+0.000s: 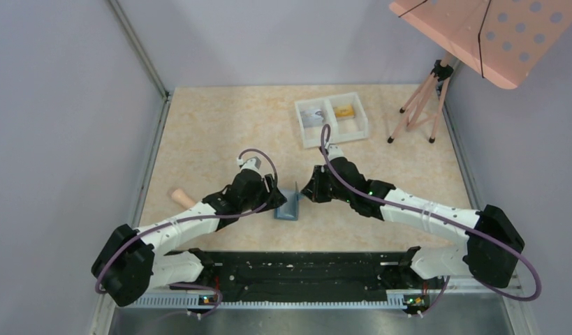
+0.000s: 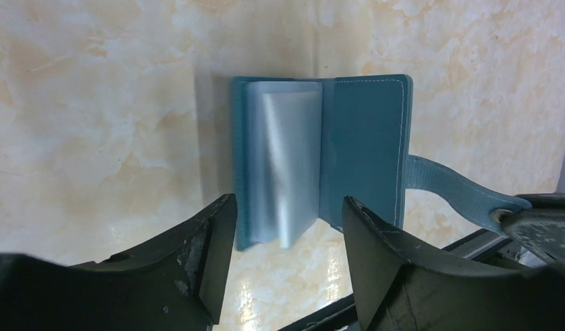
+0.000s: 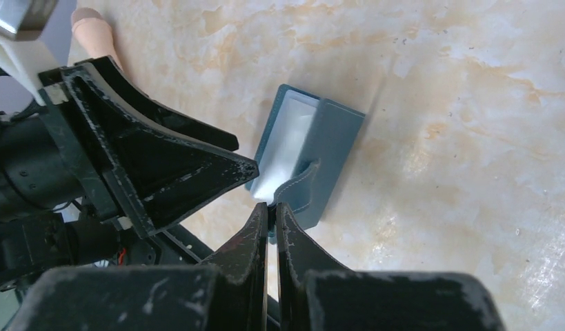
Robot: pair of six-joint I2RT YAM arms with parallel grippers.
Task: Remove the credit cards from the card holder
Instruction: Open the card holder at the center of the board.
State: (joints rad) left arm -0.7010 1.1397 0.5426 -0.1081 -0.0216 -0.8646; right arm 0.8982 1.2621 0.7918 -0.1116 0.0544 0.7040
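The teal-blue card holder (image 1: 290,206) lies open on the table between the two arms, one flap raised. In the left wrist view (image 2: 321,152) its light-blue clear pockets (image 2: 283,165) stand up and look empty. My right gripper (image 3: 272,205) is shut on the holder's snap tab (image 2: 459,189) and holds that flap up. My left gripper (image 2: 288,227) is open and empty, its jaws on either side of the holder's near edge. An orange-gold card (image 1: 344,111) and a greyish card (image 1: 313,116) lie in the white tray (image 1: 331,105).
The white two-compartment tray stands at the back right of the table. A wooden handle (image 1: 179,197) lies beside the left arm. A pink perforated board on a tripod (image 1: 422,98) stands at the far right. The black base rail (image 1: 304,269) runs along the near edge.
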